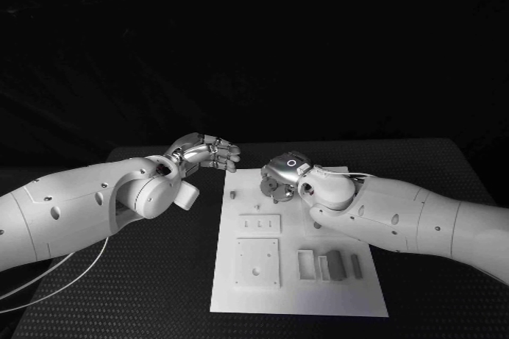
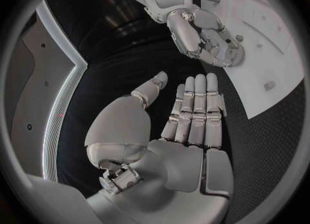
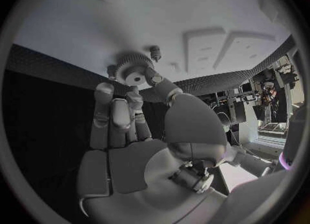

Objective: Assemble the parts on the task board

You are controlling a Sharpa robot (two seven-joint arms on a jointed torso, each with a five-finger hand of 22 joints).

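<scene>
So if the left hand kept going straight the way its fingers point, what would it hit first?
Probably the right hand, which holds a gear over the task board. The left hand points at it across bare table, though the depth is hard to judge.

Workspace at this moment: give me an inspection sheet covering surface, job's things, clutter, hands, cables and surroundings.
Surface: black table, textured.
Job's things: white task board lying flat; a gear held over its far end; small pegs standing; flat blocks near the front.
Clutter: nothing seen.
Hands: left hand off the board's far left corner, fingers straight, holding nothing; right hand holds the gear.
Cables: thin white cables under the left arm.
Surroundings: dark.
</scene>
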